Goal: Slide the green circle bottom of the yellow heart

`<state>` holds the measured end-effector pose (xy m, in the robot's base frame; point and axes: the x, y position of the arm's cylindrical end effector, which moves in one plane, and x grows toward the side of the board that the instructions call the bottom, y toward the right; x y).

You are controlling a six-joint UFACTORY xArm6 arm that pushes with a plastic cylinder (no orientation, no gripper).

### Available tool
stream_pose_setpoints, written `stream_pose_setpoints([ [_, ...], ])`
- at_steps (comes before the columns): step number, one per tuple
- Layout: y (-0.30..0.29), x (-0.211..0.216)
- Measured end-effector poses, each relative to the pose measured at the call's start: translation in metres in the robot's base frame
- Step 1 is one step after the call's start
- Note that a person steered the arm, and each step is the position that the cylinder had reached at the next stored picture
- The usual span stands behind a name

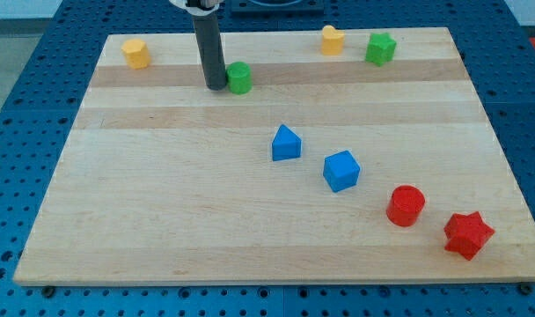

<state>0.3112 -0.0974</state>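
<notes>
The green circle [240, 77] is a short green cylinder near the top of the wooden board [162, 202], left of centre. My tip [216, 86] stands right against its left side, touching or nearly touching it. The yellow heart [333, 40] sits at the board's top edge, well to the right of the green circle and slightly higher in the view. The rod rises straight up out of the view's top.
A green star [381, 48] sits just right of the yellow heart. A yellow block [136, 53] is at top left. Two blue blocks [286, 143] [341, 170] lie mid-board. A red cylinder [406, 205] and a red star [468, 234] are at bottom right.
</notes>
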Motion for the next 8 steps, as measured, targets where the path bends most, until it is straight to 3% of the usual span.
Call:
stream_pose_setpoints([
  [1,0.025,-0.018],
  [3,0.065,-0.014],
  [6,0.069,0.018],
  [8,0.086,0.008],
])
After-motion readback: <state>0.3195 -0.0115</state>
